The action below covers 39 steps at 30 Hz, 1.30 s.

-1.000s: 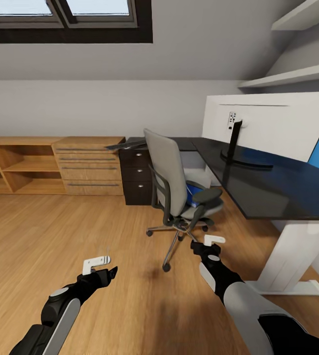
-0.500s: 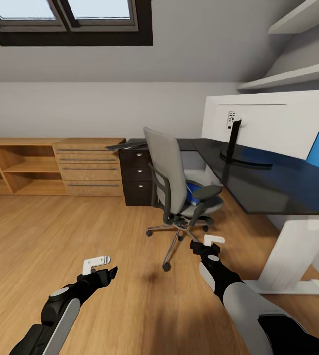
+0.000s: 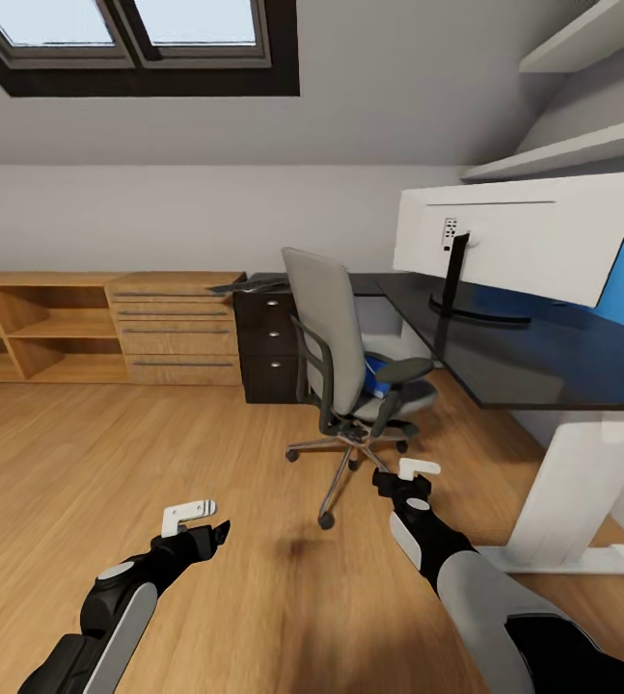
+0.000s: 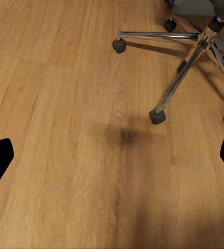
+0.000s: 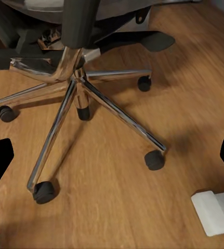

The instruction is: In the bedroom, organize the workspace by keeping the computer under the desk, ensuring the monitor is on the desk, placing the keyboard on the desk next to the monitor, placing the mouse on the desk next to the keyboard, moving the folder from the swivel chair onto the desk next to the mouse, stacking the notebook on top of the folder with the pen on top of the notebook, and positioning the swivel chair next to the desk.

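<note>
Both hands empty, jaws spread: left hand (image 3: 199,521), right hand (image 3: 410,479). The folder (image 3: 381,377) lies on the swivel chair (image 3: 350,366) seat, probably tucked behind its armrest, well beyond the right hand. Danger: a reach nudges the chair, it rolls off on its casters.

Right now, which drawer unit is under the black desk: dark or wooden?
The dark drawer unit with round knobs sits under the desk; the wooden chest stands apart, beside it.
</note>
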### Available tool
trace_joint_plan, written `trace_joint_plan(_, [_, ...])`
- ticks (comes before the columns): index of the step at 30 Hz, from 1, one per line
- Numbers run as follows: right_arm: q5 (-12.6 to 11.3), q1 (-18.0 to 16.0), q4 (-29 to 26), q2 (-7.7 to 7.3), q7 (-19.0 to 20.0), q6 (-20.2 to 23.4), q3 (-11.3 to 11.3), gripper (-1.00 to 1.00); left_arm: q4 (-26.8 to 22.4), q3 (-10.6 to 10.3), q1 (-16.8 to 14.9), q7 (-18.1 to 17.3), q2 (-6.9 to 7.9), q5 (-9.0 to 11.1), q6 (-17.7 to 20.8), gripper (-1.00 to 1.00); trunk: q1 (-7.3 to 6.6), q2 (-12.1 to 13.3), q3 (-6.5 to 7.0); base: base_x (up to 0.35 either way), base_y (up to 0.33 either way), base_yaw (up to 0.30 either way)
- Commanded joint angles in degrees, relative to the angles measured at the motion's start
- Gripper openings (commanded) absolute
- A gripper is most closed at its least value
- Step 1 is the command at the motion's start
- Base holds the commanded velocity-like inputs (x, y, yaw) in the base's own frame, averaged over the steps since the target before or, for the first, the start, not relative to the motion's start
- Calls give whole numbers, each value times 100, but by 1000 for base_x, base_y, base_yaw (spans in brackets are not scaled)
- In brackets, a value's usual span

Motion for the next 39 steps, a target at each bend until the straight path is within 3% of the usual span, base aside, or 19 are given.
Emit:
trace_joint_plan(1, [-27,-4,8,3,-8,-30,-6,100,-8,-12,-3,56,6,60,13,100,21,-44,-17,0,0,0])
trace_joint_plan(8, [-17,-3,5,-5,-16,-119,-6,100,-11,-12,-4,56,6,60,19,100,98,-170,-152,0,0,0])
trace_joint_plan(16, [27,12,46,-7,-32,-1001,2,100,-11,-19,-2,44,11,63,22,100,98,-170,-151,0,0,0])
trace_joint_plan(21, [26,19,56,-25,-31,-1189,3,100,-6,-20,59,36,14,62,7,100,98,-170,-151,13,0,0])
trace_joint_plan(34, [13,22,57,-69,-61,-1163,-9,100,1,-5,235,37,20,45,4,100,98,-170,-151,168,-57,0])
trace_joint_plan(39, [0,22,63,-134,-266,-800,-21,100,5,2,235,38,22,50,7,100,98,-170,-151,106,-102,0])
